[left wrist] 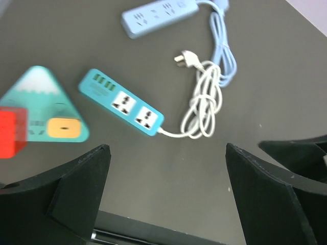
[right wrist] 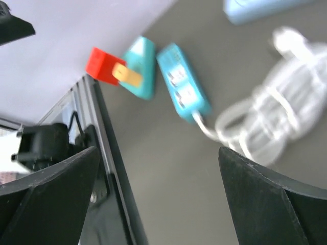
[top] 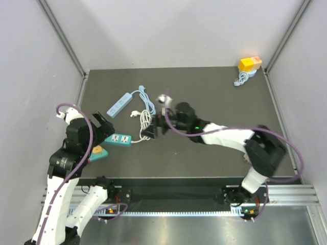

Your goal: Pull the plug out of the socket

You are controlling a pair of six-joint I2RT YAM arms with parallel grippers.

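Both the left pincer (left wrist: pixel 166 153) and right pincer (right wrist: pixel 158 150) hung released, empty. Tugging the red plug (right wrist: pixel 102 65) unbraced might drag its loose socket (right wrist: pixel 143 69) across the worktop (left wrist: pixel 265 76).

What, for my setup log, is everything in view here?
teal power strip: one, teal, left-middle of table
white cable: one, white, coiled, runs from the teal power strip
light blue power strip: one, light blue, behind the teal one
triangular socket: one, teal, near left
red plug: one, red, at the triangular socket
yellow-orange block: one, far right corner
table: one, dark grey
left end effector: one, black, open, over the near left
right end effector: one, black, open, by the white cable
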